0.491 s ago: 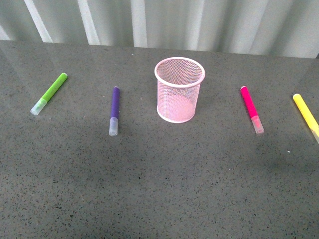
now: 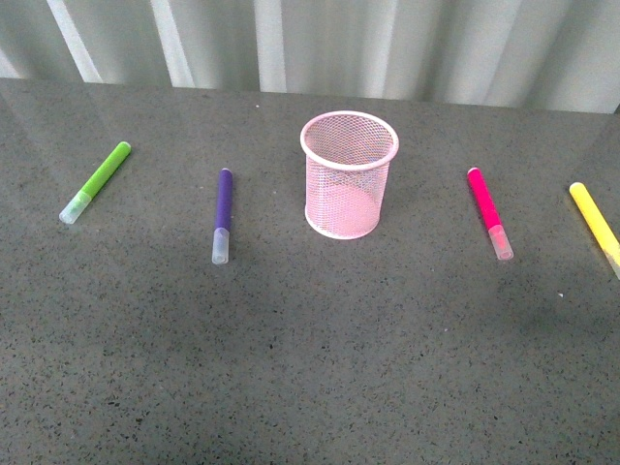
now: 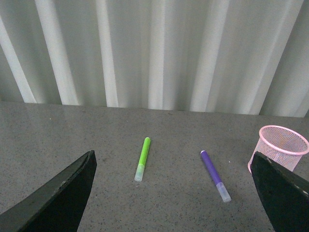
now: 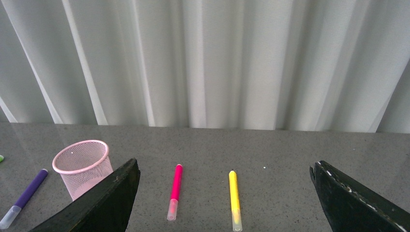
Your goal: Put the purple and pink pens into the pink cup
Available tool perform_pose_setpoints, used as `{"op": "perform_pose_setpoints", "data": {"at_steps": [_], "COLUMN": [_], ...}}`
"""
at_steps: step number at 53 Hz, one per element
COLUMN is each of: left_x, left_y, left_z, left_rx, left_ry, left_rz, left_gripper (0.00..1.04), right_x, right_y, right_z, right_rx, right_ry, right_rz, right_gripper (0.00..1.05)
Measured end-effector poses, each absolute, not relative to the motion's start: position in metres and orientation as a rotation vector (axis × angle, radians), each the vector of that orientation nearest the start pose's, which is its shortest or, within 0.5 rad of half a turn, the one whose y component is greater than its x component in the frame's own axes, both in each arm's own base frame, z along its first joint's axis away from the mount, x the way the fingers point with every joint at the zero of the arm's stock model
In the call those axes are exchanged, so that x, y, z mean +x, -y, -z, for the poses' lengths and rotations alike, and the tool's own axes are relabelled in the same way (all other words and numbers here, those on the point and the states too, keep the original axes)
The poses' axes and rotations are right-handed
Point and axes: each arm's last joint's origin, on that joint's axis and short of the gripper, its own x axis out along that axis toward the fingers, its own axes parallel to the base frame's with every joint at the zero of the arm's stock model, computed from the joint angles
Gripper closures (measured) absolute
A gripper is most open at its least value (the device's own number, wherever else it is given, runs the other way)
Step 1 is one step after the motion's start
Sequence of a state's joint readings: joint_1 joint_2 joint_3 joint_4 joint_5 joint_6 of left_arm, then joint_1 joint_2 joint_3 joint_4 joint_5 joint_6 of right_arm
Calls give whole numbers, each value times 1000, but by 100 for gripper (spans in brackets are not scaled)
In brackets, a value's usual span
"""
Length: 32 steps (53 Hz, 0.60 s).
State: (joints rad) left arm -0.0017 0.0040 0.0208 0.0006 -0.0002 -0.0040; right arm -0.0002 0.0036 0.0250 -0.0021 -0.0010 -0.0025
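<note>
The pink mesh cup (image 2: 349,174) stands upright in the middle of the table, empty. The purple pen (image 2: 222,214) lies flat to its left, clear cap toward me. The pink pen (image 2: 489,212) lies flat to its right, cap toward me. Neither arm shows in the front view. My left gripper (image 3: 174,193) is open and empty, well back from the purple pen (image 3: 215,175) and the cup (image 3: 282,145). My right gripper (image 4: 225,198) is open and empty, back from the pink pen (image 4: 175,190) and the cup (image 4: 82,166); the purple pen (image 4: 23,198) shows at the edge.
A lime green marker (image 2: 95,181) lies at the far left and also shows in the left wrist view (image 3: 143,158). A yellow marker (image 2: 596,225) lies at the far right and also shows in the right wrist view (image 4: 234,199). A white curtain (image 2: 320,39) hangs behind the grey table (image 2: 310,368).
</note>
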Motion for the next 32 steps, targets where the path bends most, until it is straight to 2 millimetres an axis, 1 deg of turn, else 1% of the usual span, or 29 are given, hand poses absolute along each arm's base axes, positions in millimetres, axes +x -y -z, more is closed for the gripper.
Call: {"op": "perform_pose_setpoints", "data": {"at_steps": [32], "left_x": [97], "left_y": [0], "left_z": [-170], "left_rx": [-4], "left_ry": [17], "left_rz": [2], "left_gripper": [7], "right_x": [96], "right_y": [0], "right_z": [-172], "right_rx": [-2], "right_ry": [20], "right_rz": [-1], "right_gripper": [7]}}
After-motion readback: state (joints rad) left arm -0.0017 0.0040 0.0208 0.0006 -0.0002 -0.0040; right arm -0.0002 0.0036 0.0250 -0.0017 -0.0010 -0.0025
